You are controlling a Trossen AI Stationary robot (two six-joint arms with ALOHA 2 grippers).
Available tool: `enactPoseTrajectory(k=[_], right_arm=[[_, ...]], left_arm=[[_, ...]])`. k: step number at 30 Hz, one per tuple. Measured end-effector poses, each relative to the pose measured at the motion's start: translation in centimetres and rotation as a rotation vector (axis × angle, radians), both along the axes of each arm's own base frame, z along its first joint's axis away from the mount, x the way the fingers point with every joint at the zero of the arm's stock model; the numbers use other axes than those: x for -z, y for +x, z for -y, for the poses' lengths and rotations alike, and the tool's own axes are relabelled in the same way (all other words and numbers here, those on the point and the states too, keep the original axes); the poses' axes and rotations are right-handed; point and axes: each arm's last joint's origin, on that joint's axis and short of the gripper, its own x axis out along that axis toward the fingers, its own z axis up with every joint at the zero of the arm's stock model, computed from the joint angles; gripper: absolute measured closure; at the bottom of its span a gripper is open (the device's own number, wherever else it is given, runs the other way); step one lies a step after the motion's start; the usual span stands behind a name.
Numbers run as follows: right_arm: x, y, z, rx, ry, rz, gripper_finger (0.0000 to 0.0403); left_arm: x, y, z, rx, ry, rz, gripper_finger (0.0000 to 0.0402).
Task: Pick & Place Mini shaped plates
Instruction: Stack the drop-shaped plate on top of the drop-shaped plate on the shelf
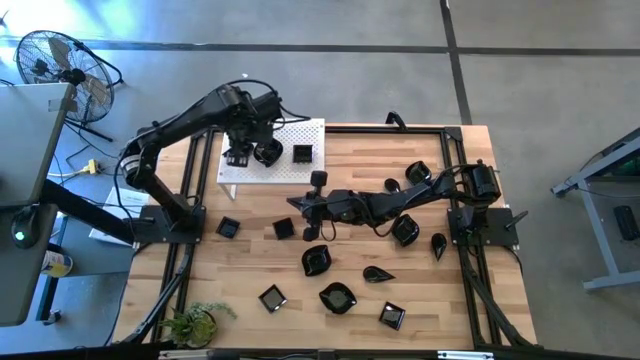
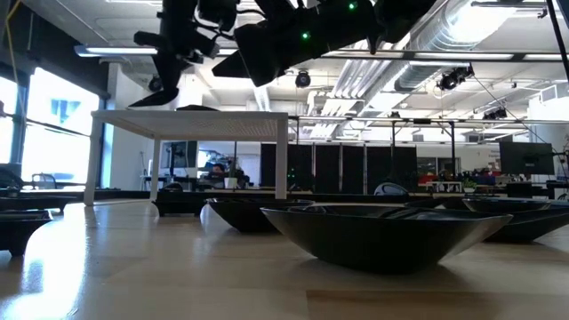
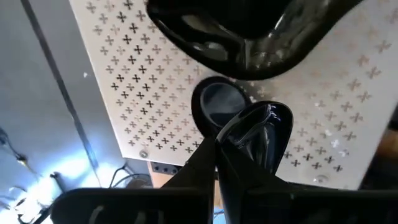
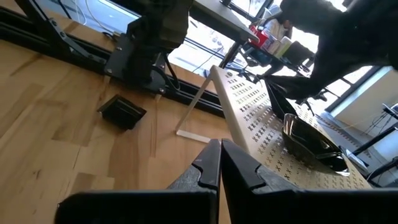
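Over the white board (image 1: 300,138) our left end effector (image 1: 243,152) is holding a plate (image 3: 249,134) pinched directly above it, while the right end effector (image 1: 305,208), fingers together and empty, is waiting nearer the worktop's plates (image 1: 316,261).

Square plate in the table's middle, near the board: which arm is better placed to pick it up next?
Right. The right gripper hangs next to the square plate; the left gripper is over the white board.

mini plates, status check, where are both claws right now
Left claw over the white perforated board, shut on a mini plate. Right claw shut, empty, over mid-table. Two plates on board, others scattered on the table. Nothing blocking.
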Motion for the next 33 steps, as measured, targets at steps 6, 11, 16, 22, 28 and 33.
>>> enactPoseTrajectory(k=[6, 11, 16, 22, 28, 33], right_arm=[[0.01, 0.01, -0.06, -0.019, 0.009, 0.001, 0.0402], [0.01, 0.02, -0.07, -0.023, 0.011, 0.001, 0.0401], [0.01, 0.02, -0.07, -0.023, 0.011, 0.001, 0.0402], [0.01, 0.02, -0.07, -0.023, 0.011, 0.001, 0.0402], [0.01, 0.02, -0.07, -0.023, 0.011, 0.001, 0.0402], [0.05, 0.01, -0.07, -0.023, 0.011, -0.003, 0.0401]], left_arm=[[0.91, -0.05, -0.48, -0.011, 0.03, -0.035, 0.0401], [0.91, -0.08, -0.58, -0.044, 0.038, -0.023, 0.04], [0.91, 0.01, -0.56, -0.045, 0.042, -0.016, 0.0369], [0.89, 0.01, -0.62, -0.05, 0.058, -0.02, 0.0315], [0.73, -0.13, -0.68, -0.07, 0.106, -0.034, 0.0301], [-0.07, -0.76, -0.22, -0.123, 0.106, 0.034, 0.0317]])
